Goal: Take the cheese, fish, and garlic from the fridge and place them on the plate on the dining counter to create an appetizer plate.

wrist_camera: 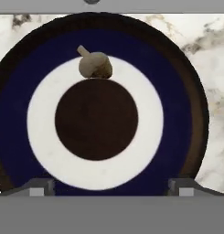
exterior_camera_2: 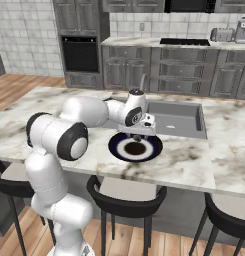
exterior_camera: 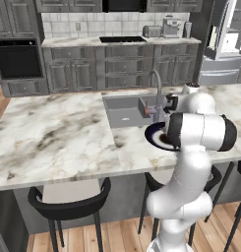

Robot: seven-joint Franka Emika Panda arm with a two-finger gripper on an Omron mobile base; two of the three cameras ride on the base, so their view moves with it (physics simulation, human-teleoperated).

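Marble dining counter [exterior_camera_2: 54, 130]: garlic [wrist_camera: 95, 64] on plate [wrist_camera: 17, 91]

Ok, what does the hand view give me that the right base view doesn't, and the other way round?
Hand view: the garlic lying on the pale ring of the plate, and the end effector open, its tips wide apart with nothing between them.
Right base view: the arm stretched over the dining counter, its hand above the plate's far side, the sink just behind it and the black stools below.
Both: the navy plate sitting on the marble.
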